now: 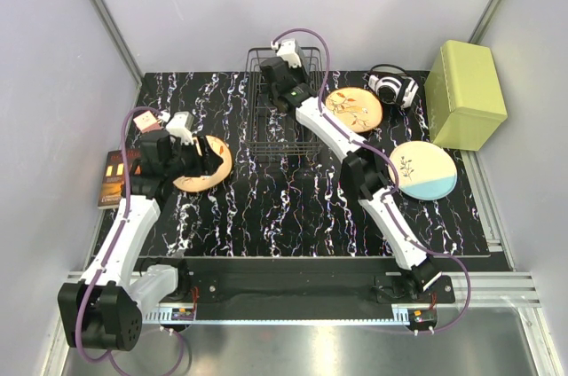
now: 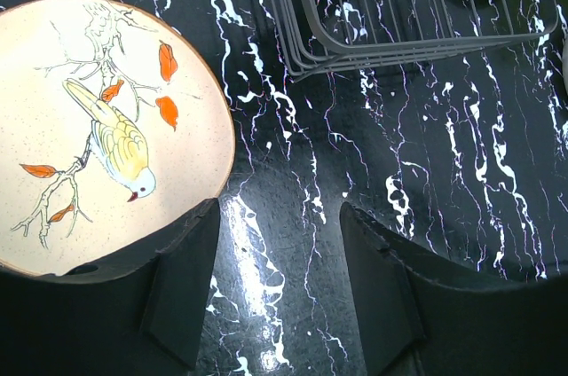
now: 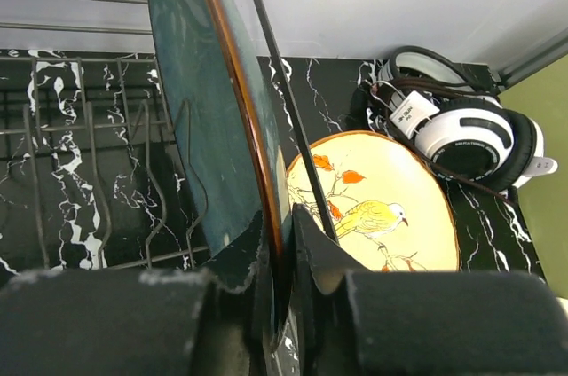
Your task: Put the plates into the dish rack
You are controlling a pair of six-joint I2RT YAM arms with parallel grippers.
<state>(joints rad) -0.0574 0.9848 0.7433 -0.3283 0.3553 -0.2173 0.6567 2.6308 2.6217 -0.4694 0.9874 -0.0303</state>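
A dark teal plate (image 3: 204, 128) stands on edge inside the black wire dish rack (image 1: 266, 128), at its right side. My right gripper (image 3: 282, 234) is shut on its rim, one finger on each face. An orange bird-and-branch plate (image 3: 382, 207) lies flat just right of the rack (image 3: 80, 154). A second orange plate (image 2: 89, 128) lies at the table's left. My left gripper (image 2: 280, 225) hovers open at its right edge, with only table between the fingers; the left finger overlaps the rim. A cream plate with a light-blue segment (image 1: 423, 169) lies flat at the right.
White-and-black headphones (image 1: 393, 86) sit behind the right orange plate (image 1: 353, 108). A yellow-green box (image 1: 466, 95) stands at the back right corner. A small card (image 1: 146, 119) and a dark booklet (image 1: 115, 176) lie at the left table edge. Grey walls enclose three sides.
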